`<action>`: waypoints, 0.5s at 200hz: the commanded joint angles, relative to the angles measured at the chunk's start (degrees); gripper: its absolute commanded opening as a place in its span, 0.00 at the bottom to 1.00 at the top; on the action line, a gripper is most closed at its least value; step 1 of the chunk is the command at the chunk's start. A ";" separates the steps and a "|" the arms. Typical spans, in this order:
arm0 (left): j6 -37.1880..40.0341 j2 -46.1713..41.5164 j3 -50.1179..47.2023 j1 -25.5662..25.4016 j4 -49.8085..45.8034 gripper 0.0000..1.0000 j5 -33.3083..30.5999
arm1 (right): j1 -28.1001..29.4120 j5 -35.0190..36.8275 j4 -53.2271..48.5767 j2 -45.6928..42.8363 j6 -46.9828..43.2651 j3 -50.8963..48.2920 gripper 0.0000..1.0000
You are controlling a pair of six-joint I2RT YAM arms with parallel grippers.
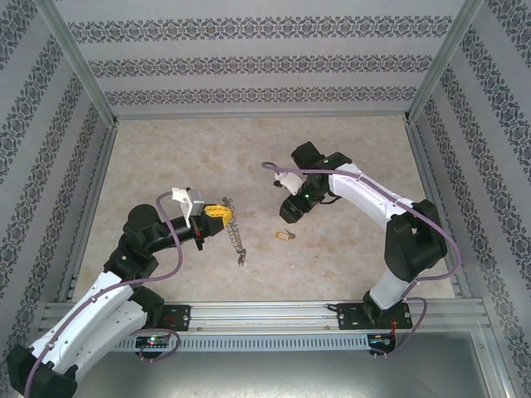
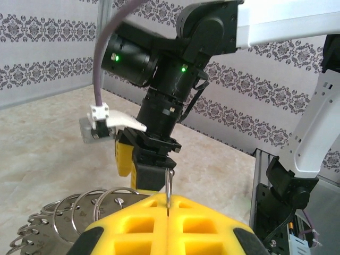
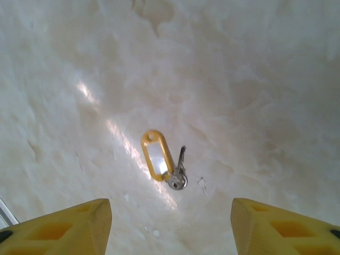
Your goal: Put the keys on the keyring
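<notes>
Patterned wallpaper panels (image 1: 249, 66) wall in a pale marbled desk (image 1: 166, 157). The left hand (image 1: 214, 213) hovers above the desk's left half, its yellow fingers pressed together and clamped on the keyring (image 1: 233, 232), whose thin wire shows pinched between them in the left wrist view. A fringe of small rings (image 2: 79, 210) hangs from it toward the near edge. The right hand (image 1: 290, 214) is just above a key (image 3: 178, 172), fingers spread wide apart. This key lies flat near the desk's middle, joined to a yellow tag (image 3: 155, 154) and well apart from the keyring.
</notes>
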 commanded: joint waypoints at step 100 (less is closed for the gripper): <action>0.15 -4.61 2.01 0.50 -3.44 0.00 0.97 | -4.39 -10.78 0.91 6.70 -28.32 -4.34 0.57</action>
